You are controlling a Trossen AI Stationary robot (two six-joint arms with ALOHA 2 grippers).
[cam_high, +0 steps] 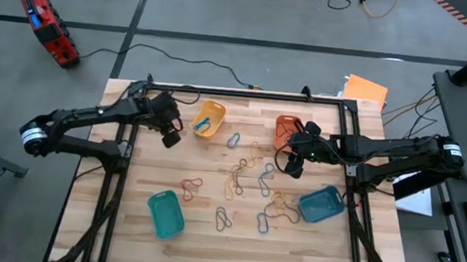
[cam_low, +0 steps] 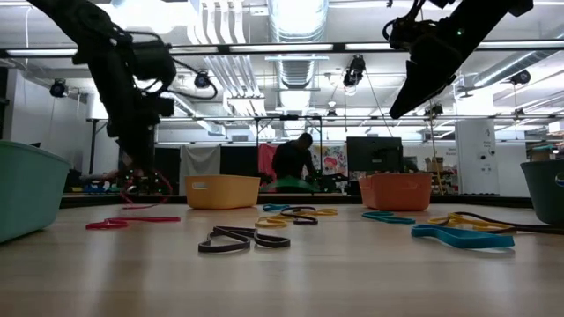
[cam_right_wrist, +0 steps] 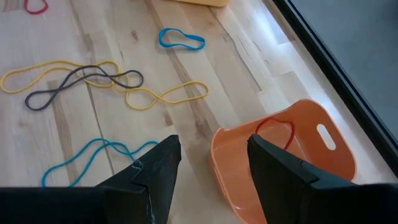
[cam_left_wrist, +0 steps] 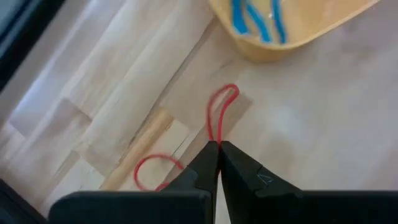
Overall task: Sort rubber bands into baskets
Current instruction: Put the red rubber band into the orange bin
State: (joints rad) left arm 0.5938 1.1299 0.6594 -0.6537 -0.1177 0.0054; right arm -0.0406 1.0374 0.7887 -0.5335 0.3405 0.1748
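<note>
Inside the yellow basket [cam_left_wrist: 292, 31] lie blue bands [cam_left_wrist: 255, 18] (orange basket [cam_right_wrist: 292, 162]: one red); left fingers [cam_left_wrist: 219, 152] pinch a red band [cam_left_wrist: 217, 118]; right fingers [cam_right_wrist: 211, 162] gape empty.

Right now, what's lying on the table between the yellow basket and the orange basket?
One blue rubber band on bare wood, seen in the high view between the yellow basket and orange basket.

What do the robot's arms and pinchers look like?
Both arms are dark and thin, made of jointed tubes. Each has a pale band at its outer end, and black cables run alongside. The left gripper has two black pointed fingers. The right gripper has two black wedge-shaped fingers.
</note>
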